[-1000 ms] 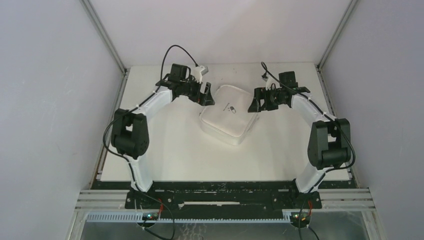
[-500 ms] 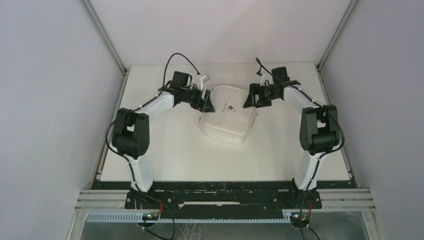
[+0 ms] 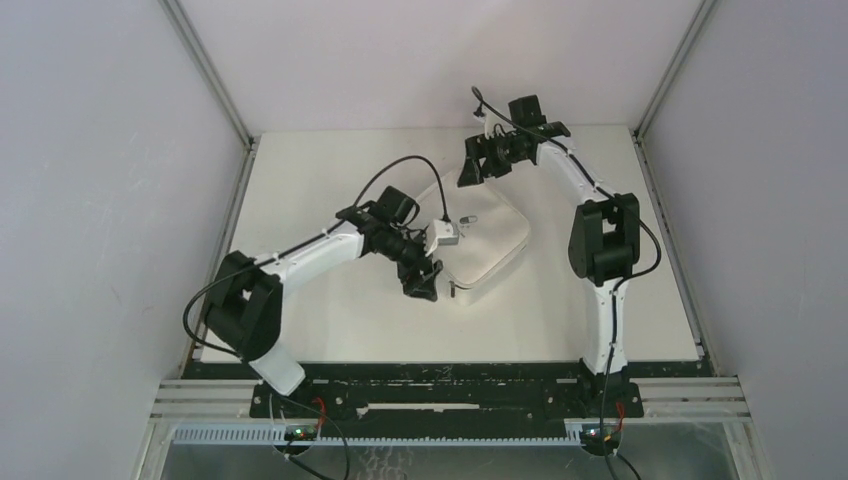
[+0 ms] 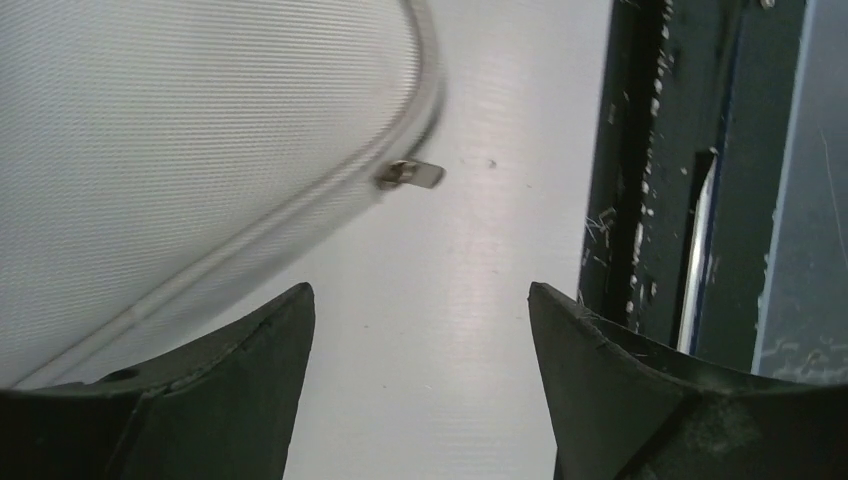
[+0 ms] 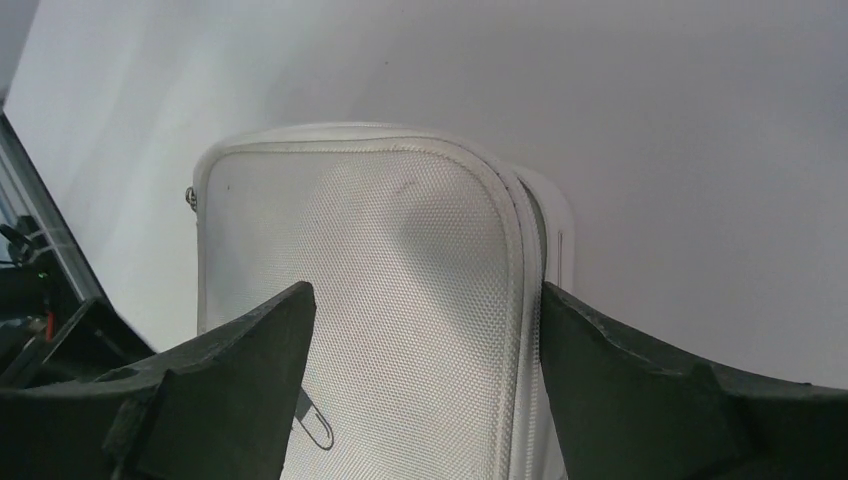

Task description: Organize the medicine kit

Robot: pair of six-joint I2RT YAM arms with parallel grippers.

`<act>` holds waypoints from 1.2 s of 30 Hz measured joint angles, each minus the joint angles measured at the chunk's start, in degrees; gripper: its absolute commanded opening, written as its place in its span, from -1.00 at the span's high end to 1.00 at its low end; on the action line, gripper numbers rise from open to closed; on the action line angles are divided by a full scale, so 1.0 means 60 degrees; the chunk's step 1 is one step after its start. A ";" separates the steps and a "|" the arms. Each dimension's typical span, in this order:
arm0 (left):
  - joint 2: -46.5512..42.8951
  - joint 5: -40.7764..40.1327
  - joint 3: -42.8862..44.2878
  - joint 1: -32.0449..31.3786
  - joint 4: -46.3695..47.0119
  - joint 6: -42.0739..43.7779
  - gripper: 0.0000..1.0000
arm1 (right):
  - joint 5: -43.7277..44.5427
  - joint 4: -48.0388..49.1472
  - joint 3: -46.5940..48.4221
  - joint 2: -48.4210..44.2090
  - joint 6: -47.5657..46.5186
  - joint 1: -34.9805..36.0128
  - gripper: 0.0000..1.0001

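Note:
The medicine kit (image 3: 495, 240), a white zip case, lies shut in the middle of the table, turned at an angle. My left gripper (image 3: 422, 284) is open and empty, low over the table at the kit's near-left corner. The left wrist view shows it (image 4: 420, 300) over bare table, with the kit's edge (image 4: 200, 130) and a metal zip pull (image 4: 410, 175) just ahead. My right gripper (image 3: 468, 172) is open and empty, above the kit's far edge. In the right wrist view it (image 5: 425, 300) frames the kit's lid (image 5: 370, 290) and the pill logo (image 5: 315, 425).
The white table (image 3: 330, 330) is walled in by grey panels left, right and behind. A dark rail (image 4: 650, 200) runs along the table's front edge, close to my left gripper. My left arm's wrist camera (image 3: 445, 235) hangs over the kit's left side.
The kit has turned and shifted right. My left arm has swung from the kit's far-left side to its near-left corner. My right arm has moved back and left to the kit's far edge.

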 measured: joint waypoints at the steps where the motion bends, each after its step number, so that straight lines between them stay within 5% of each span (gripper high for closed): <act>1: -0.0160 0.0007 -0.0087 -0.0248 -0.0222 0.0331 -0.71 | 0.0087 -0.0168 0.0106 -0.0004 -0.0178 0.0004 -0.59; 7: -0.1617 -0.0586 -0.0208 -0.0331 -0.0688 0.1370 -0.89 | 0.0678 -0.0590 -0.0463 -0.0790 -0.0911 -0.0200 -0.61; 15: -0.2940 -0.2051 -0.0310 0.0554 0.0820 0.0780 -0.96 | 0.1235 -0.0248 -0.4105 -0.4408 -0.1086 -0.1198 -0.61; 20: -0.1636 -0.2535 0.0357 0.1716 0.1581 -0.0612 -0.95 | 0.1410 -0.0022 -0.5974 -0.5770 -0.0936 -0.1271 -0.62; 28: 0.0903 -0.2809 0.1967 0.2091 0.2382 -0.2229 -0.93 | 0.1217 0.0113 -0.8171 -0.6309 -0.0903 -0.1344 -0.61; 36: 0.2415 -0.2484 0.2710 0.2127 0.2714 -0.3253 -0.62 | 0.0353 0.0463 -0.8568 -0.5989 -0.0805 -0.1326 -0.57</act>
